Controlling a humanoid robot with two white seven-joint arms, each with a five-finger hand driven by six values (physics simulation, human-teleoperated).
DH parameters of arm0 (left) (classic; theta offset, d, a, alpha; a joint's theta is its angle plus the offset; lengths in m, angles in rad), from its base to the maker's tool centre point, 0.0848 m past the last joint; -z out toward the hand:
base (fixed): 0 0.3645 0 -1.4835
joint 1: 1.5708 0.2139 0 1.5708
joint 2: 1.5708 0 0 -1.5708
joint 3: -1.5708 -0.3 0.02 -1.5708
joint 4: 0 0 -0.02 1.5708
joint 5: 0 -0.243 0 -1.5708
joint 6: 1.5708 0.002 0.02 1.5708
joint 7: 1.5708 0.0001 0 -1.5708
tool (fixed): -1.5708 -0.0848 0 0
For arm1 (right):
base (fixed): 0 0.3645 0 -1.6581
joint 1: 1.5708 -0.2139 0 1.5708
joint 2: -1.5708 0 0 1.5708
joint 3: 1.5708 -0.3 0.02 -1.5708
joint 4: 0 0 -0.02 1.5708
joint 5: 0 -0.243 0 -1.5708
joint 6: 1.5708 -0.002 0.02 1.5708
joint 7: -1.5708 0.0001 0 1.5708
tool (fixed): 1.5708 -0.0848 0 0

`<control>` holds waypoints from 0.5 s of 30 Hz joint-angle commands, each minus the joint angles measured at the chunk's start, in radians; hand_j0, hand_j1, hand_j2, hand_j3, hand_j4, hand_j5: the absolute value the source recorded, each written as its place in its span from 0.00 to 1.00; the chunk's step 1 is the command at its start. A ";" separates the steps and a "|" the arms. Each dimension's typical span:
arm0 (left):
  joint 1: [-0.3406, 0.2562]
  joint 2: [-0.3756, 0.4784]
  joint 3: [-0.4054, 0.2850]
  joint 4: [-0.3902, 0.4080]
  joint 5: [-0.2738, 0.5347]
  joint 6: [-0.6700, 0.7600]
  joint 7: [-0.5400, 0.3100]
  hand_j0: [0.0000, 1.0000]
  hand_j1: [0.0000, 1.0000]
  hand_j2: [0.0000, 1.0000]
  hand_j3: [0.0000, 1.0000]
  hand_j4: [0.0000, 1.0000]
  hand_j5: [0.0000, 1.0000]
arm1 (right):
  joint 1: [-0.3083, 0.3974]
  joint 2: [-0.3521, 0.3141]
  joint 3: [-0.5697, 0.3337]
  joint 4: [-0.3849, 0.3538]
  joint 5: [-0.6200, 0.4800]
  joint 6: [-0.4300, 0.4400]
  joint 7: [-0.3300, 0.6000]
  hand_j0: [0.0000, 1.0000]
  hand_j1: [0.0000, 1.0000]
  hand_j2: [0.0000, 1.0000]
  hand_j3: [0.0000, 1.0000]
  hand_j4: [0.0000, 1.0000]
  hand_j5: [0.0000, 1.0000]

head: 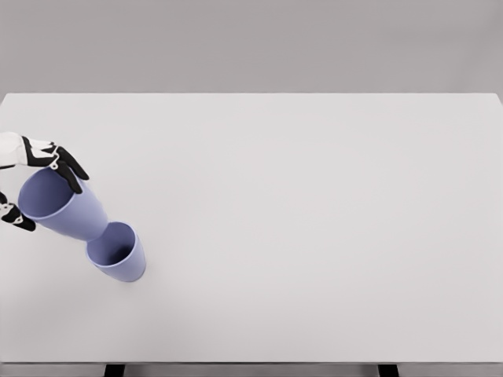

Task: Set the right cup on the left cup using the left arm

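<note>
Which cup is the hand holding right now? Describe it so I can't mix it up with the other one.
Look at the white table's far left edge, where the left hand enters. The held cup is the blue one between its fingers, tilted, its base dipping toward the mouth of the standing cup. Unlike that upright neighbour on the table, it is lifted and leaning.

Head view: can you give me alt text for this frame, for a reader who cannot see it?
The left hand, entering at the left edge, grips a tilted purple cup by its rim, its base meeting the rim of a second purple cup standing upright on the white table. The right arm is out of view.
</note>
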 commanded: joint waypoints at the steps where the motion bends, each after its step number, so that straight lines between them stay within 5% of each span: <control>1: 0.000 0.005 0.003 0.000 0.010 0.003 0.000 0.64 0.64 0.64 0.64 0.64 0.64 | 0.000 0.000 0.000 0.000 0.000 0.000 0.000 1.00 1.00 1.00 1.00 1.00 1.00; 15: 0.031 -0.032 0.003 -0.002 0.017 0.003 0.000 0.64 0.64 0.64 0.64 0.64 0.64 | 0.000 0.000 0.000 0.000 0.000 0.000 0.000 1.00 1.00 1.00 1.00 1.00 1.00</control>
